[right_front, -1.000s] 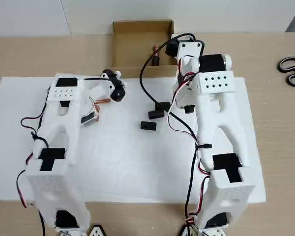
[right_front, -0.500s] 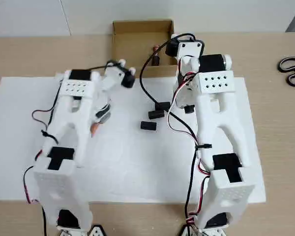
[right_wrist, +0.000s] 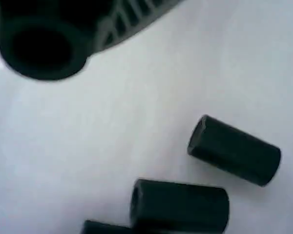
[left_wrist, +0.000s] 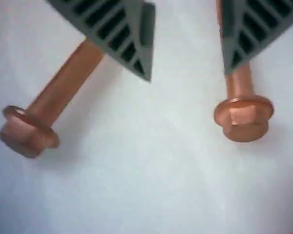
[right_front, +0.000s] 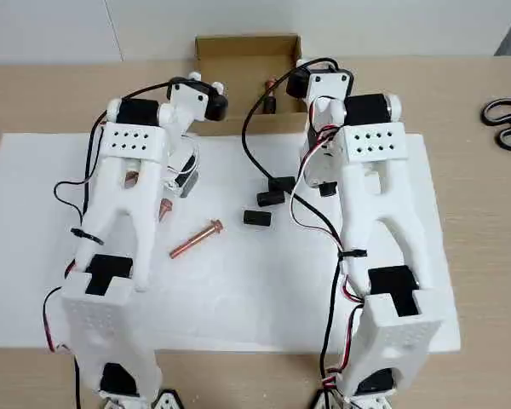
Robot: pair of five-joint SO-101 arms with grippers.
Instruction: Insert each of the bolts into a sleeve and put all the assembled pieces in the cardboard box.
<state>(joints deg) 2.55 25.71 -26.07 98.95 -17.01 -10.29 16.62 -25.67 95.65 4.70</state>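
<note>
My left gripper (left_wrist: 185, 73) hangs open, fairly wide, just above the white foam sheet (right_front: 238, 290). One copper flange bolt (left_wrist: 53, 102) pokes out from under one finger and a second bolt (left_wrist: 241, 105) from under the other. A third bolt (right_front: 197, 239) lies loose on the foam nearby. My right gripper (right_front: 326, 182) is clamped on a black sleeve (right_wrist: 41, 46), with three more sleeves (right_front: 270, 198) just beside it. The cardboard box (right_front: 247, 43) sits at the sheet's far edge.

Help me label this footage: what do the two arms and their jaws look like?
Both the left arm and right arm are white printed shells with black servo blocks, a perforated plate near the wrist, and loose red, black and white cables. The jaws are dark grey with ribbed slats.
</note>
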